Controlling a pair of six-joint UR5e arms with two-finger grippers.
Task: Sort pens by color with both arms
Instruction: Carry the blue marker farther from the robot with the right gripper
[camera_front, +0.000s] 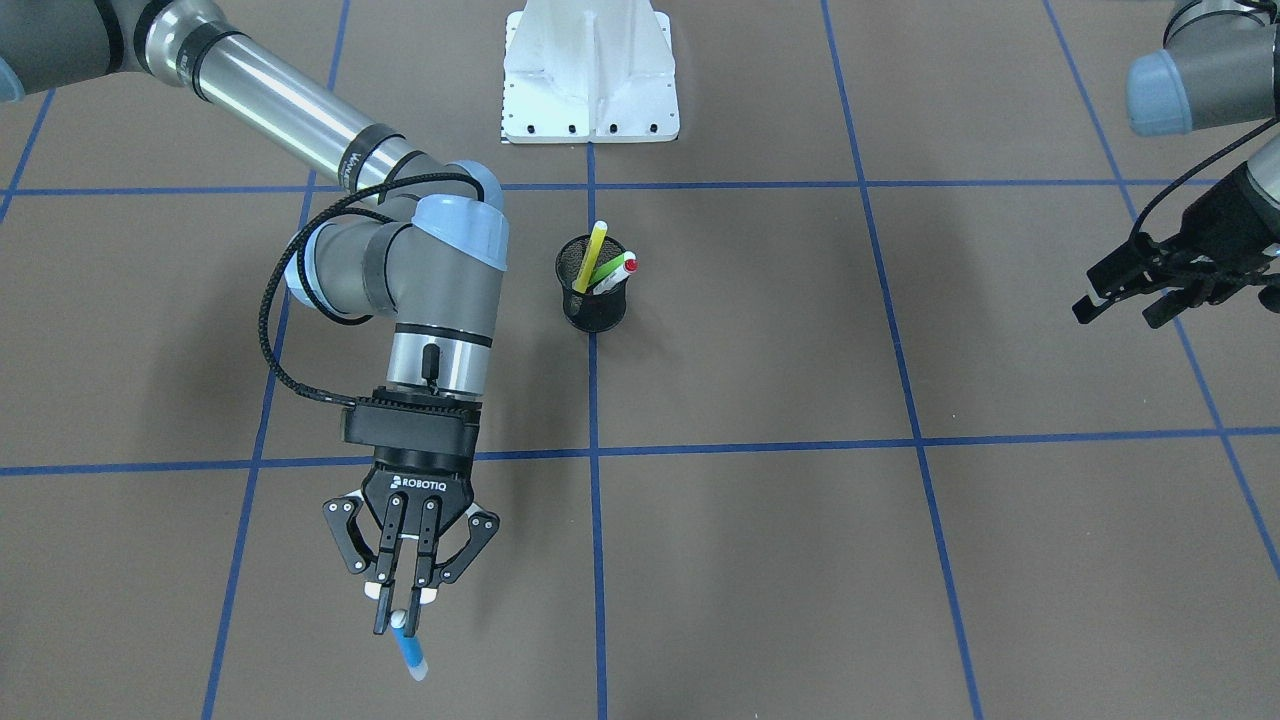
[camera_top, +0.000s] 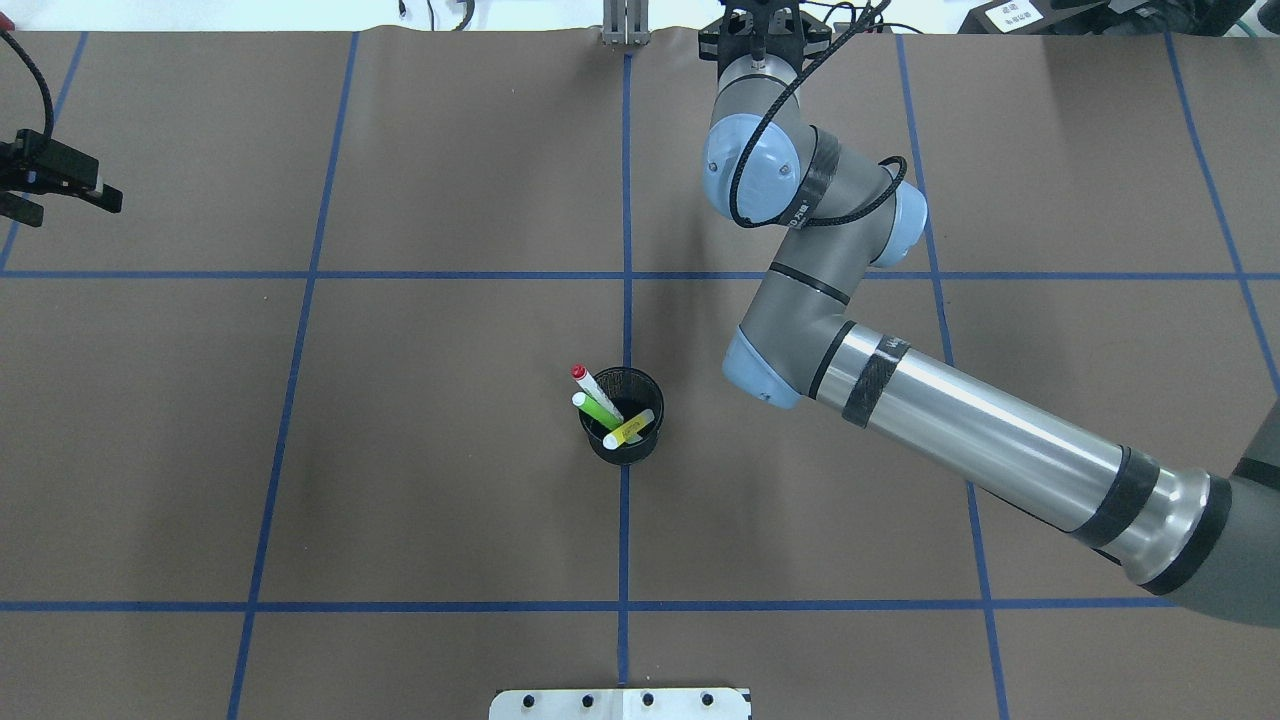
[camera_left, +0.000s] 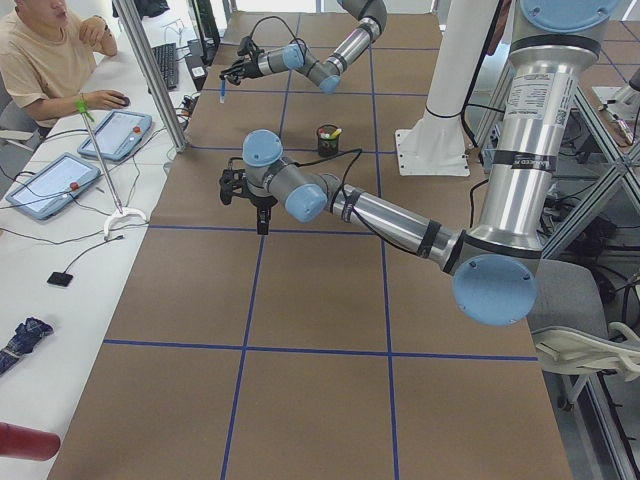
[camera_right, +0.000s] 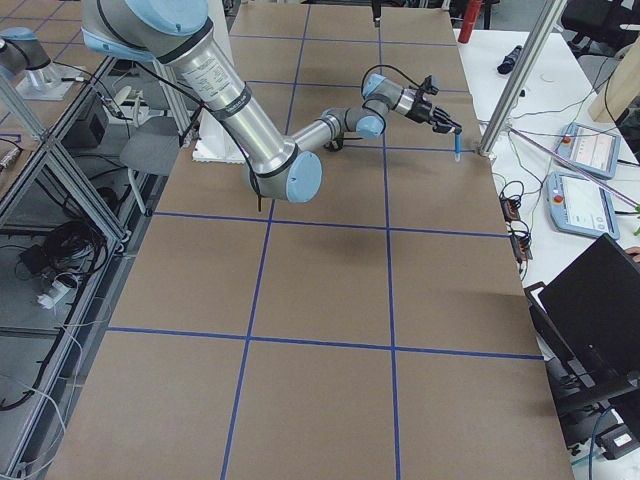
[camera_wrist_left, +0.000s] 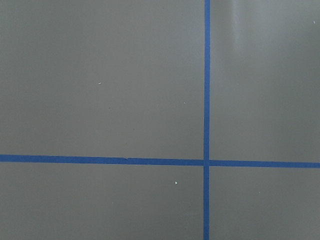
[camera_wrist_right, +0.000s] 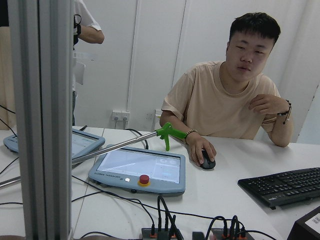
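Three pens lean in the black mesh cup (camera_front: 593, 308) at centre frame: yellow pen (camera_front: 596, 248), lime green pen (camera_front: 606, 268), red-capped white pen (camera_front: 620, 270). Fourth, the blue pen (camera_front: 410, 655), lower left, hangs from the right gripper (camera_front: 398, 612), jaws clenched on its upper end, above the brown surface (camera_front: 800, 560). The left gripper (camera_front: 1125, 300) is at far right edge, jaws spread apart.

silver-grey arms (camera_front: 290, 110), light-blue joint caps (camera_front: 460, 225), black braided cable (camera_front: 268, 300), robotiq-marked black right gripper (camera_front: 398, 625)

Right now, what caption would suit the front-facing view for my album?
The right gripper holds the blue pen tip down, while three other pens stand in the mesh cup.
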